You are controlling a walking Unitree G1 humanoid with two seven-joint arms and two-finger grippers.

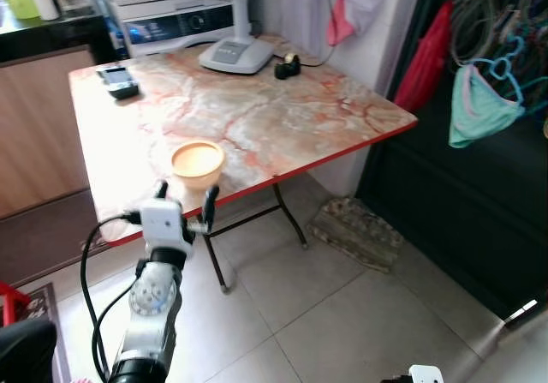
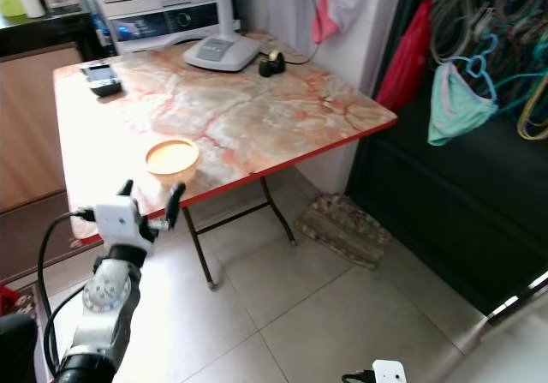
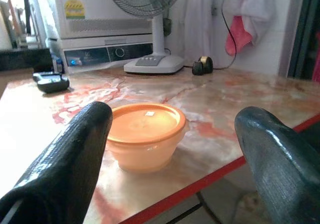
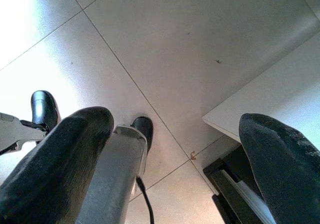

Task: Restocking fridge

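Left gripper (image 1: 185, 201) raised at lower left of the head view, fingers (image 3: 65, 154) spread wide, lined up on the orange container (image 1: 198, 162) but not touching it. The container sits near the front edge of the marble-pattern table (image 1: 282, 117), left of centre in the frame, lid on; the lid hides the contents, so I cannot tell what is in it. I judge this is the item to carry to the fridge: it stands close to the red rim, within easy reach, and my wide spread suits straddling its round body. Risk: a push instead of a squeeze could slide it on the smooth top. Fan base (image 1: 235, 54), tape roll (image 1: 288, 67) and a dark device (image 1: 120, 82) lie at the far side, upper frame, well apart. Right gripper (image 4: 175, 149) hangs idle over floor tiles, fingers apart.
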